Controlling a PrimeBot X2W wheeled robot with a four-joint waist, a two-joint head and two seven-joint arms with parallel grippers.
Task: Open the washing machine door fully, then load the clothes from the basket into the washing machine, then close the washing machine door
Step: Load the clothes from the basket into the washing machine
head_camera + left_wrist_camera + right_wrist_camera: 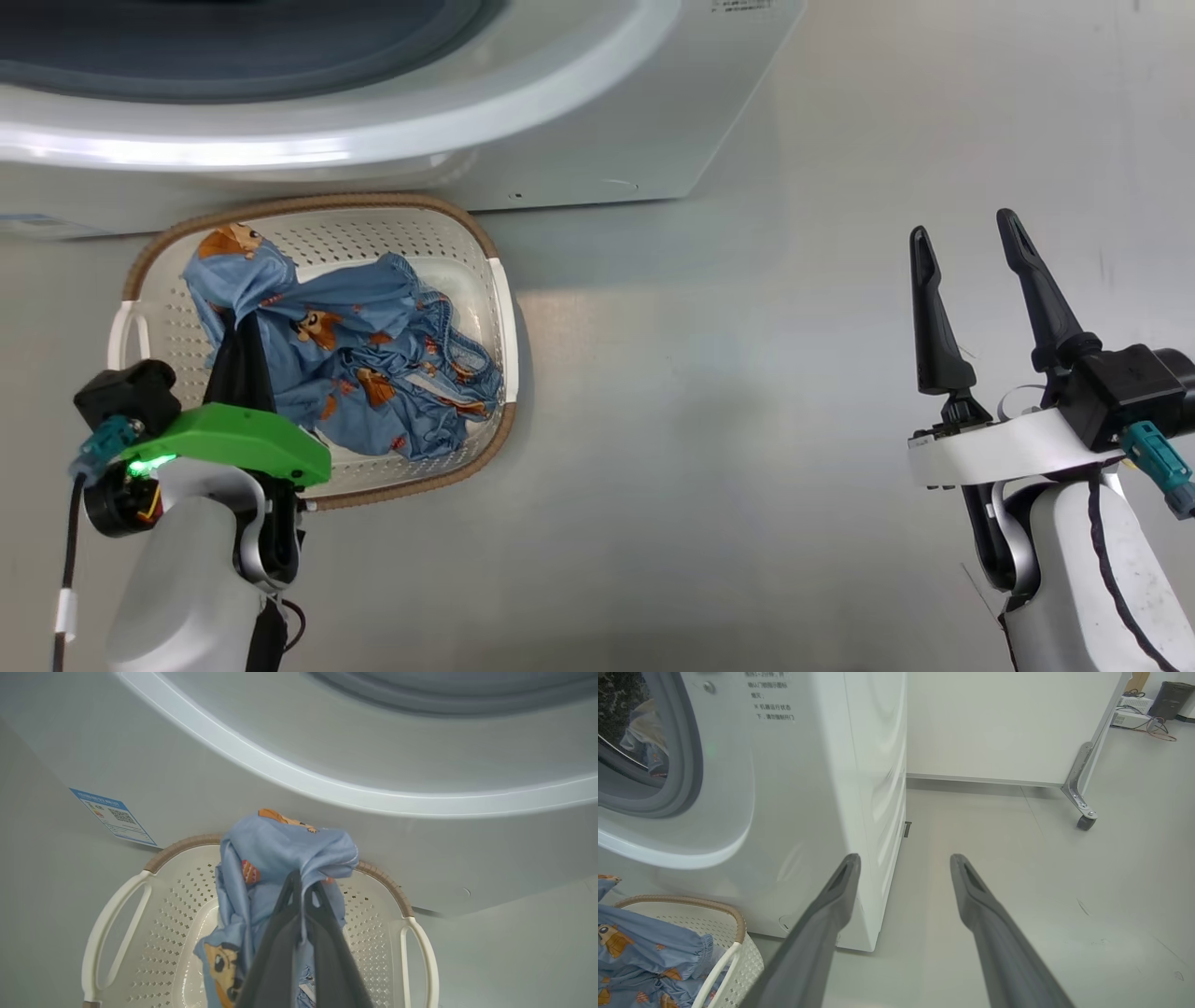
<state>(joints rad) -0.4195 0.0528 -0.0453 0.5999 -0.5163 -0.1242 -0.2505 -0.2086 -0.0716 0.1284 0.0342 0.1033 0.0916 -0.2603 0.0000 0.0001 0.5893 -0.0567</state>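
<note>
Soft light-blue garments [373, 364] printed with orange-brown cartoon figures lie heaped in a small cream-white perforated plastic basket [504, 308] with a brown woven rim, at 9 o'clock in the head view; the left gripper [247, 322] has its two dark fingers pinched together on a fold at the heap's 9 o'clock side. In the left wrist view a bunch of the cloth [280, 854] stands gathered at the closed fingertips [293, 882], the rest trailing down into the basket [140, 891]. The fabric looks light, limp and quick to drape; it will likely stretch and drag rather than rise as one piece, and a loose end may catch on the rim. A pinch on a bunched fold near the middle should carry more than one on an edge. The big white front-loading washing machine [597, 140] stands just beside the basket at its 12 o'clock, the grey rubber gasket [682, 765] of its mouth exposed. The right gripper [963, 229] waits at 3 o'clock, well apart, over bare grey floor [747, 420], fingers spread wide and holding nothing.
</note>
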